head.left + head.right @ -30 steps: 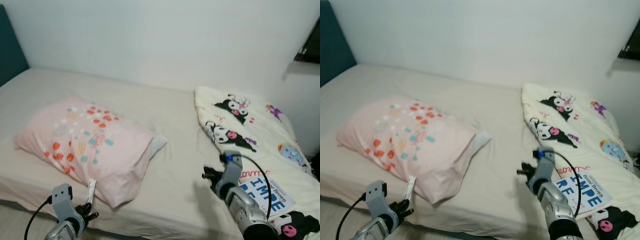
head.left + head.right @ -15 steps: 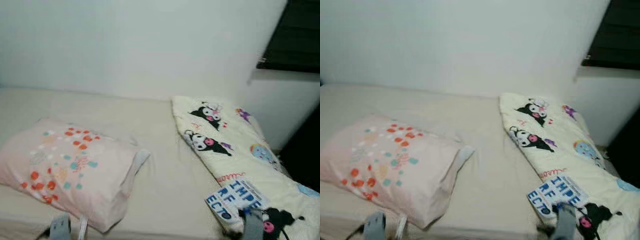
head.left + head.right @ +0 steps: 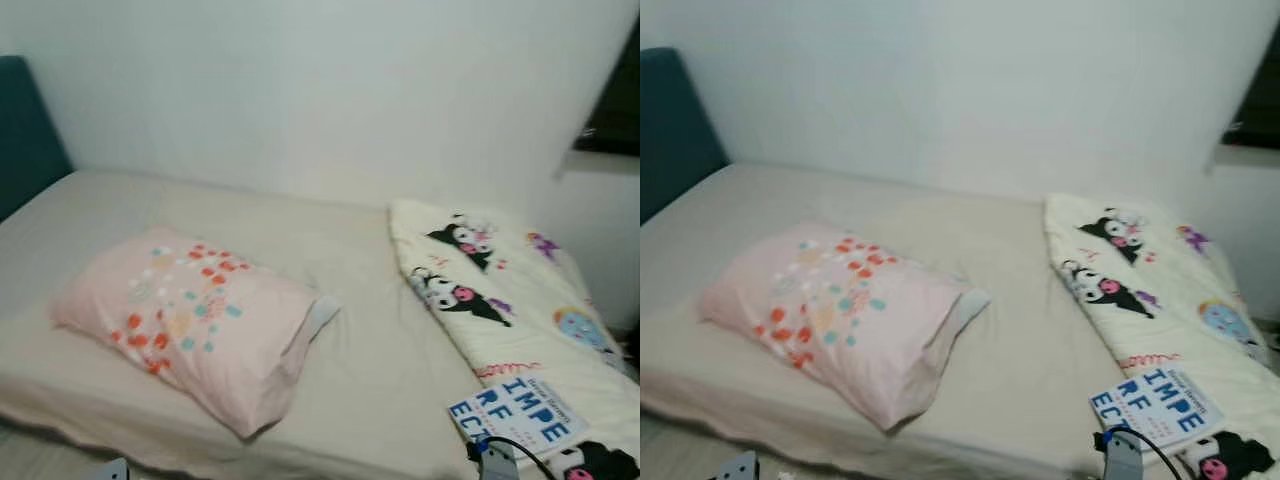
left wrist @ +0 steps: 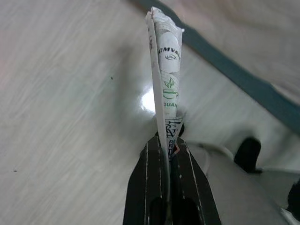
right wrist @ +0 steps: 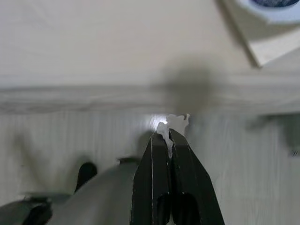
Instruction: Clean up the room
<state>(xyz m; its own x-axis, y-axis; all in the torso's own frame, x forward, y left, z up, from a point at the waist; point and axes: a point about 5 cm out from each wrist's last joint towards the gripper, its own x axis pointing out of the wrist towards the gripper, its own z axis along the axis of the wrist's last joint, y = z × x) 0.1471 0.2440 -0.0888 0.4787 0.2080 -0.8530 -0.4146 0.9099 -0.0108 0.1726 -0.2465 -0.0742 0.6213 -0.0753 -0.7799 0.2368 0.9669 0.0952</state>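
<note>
Wrapper (image 4: pixel 164 79) sits clamped in my left gripper (image 4: pixel 168 140); my right gripper (image 5: pixel 169 136) pinches a white scrap (image 5: pixel 174 123). I judge both need firm pinches until I find a bin.

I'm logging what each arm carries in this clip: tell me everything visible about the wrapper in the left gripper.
The wrapper is a thin, flattened, crumpled strip of white packaging, paper or foil by its look, with green print: a small leaf logo and partial letters, and darker print near its lower end. It stands up lengthwise out of the left gripper, whose black fingers are shut on its lower end. Nothing else touches it; it hangs over pale wood-look floor near the bed's edge.
</note>
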